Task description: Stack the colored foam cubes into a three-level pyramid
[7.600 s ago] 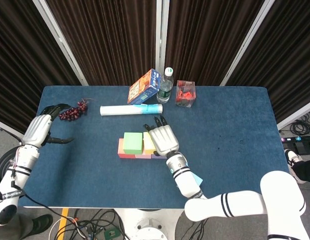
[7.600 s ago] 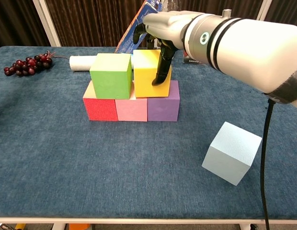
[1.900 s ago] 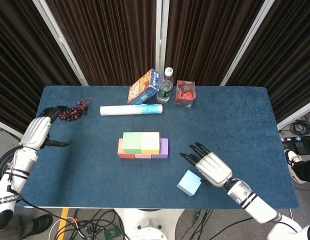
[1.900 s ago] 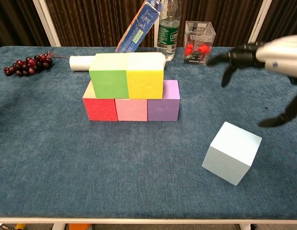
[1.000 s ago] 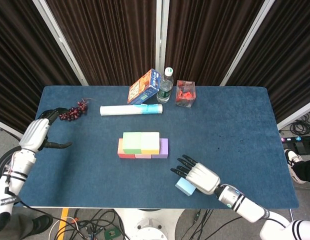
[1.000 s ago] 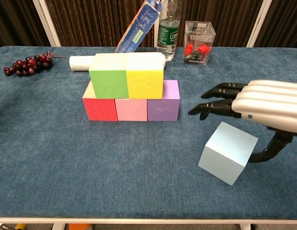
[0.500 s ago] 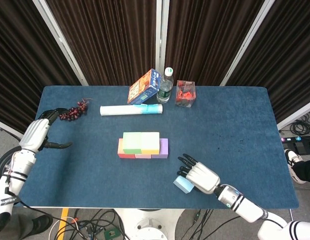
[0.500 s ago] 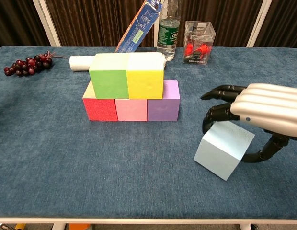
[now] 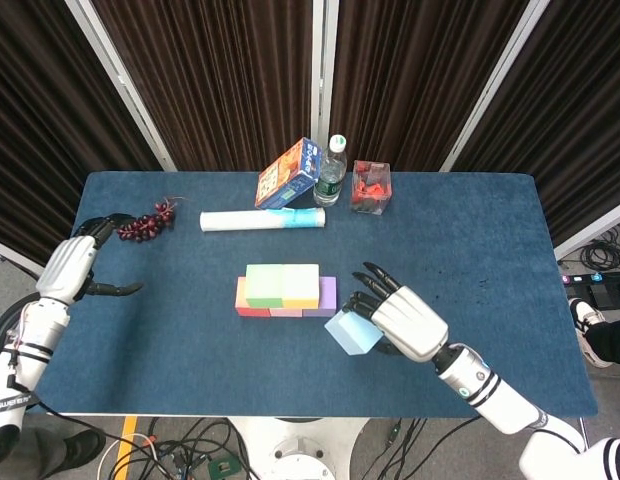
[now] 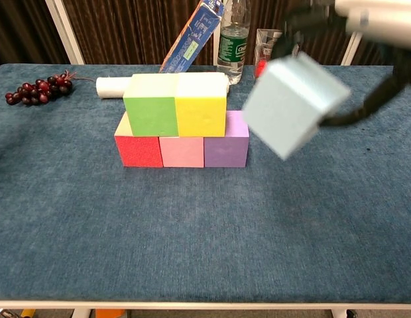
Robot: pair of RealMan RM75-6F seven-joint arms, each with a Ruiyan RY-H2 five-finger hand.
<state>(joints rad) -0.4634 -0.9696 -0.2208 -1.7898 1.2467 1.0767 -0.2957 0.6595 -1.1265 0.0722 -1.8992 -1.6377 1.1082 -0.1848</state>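
Bench: blue cloth top, seen from the head and chest views.

Stack, at bench centre: a bottom row of red cube, pink cube and purple cube, touching side by side. On top sit a green cube and a yellow cube, also touching, leaving the purple cube's outer end uncovered.

Light blue cube: off the bench, tilted, gripped by the right hand, whose dark fingers wrap over its far side. In the head view it hangs at about 4 o'clock from the stack, just beside the purple cube; in the chest view it is blurred, and level with the upper row.

Left hand: at the bench's 9 o'clock edge, holding nothing, thumb and fingers apart.

Other items along the 12 o'clock edge: a bunch of dark grapes at 10 o'clock, a white roll lying flat, a leaning carton, a plastic bottle upright just beside it, and a clear box with red contents.
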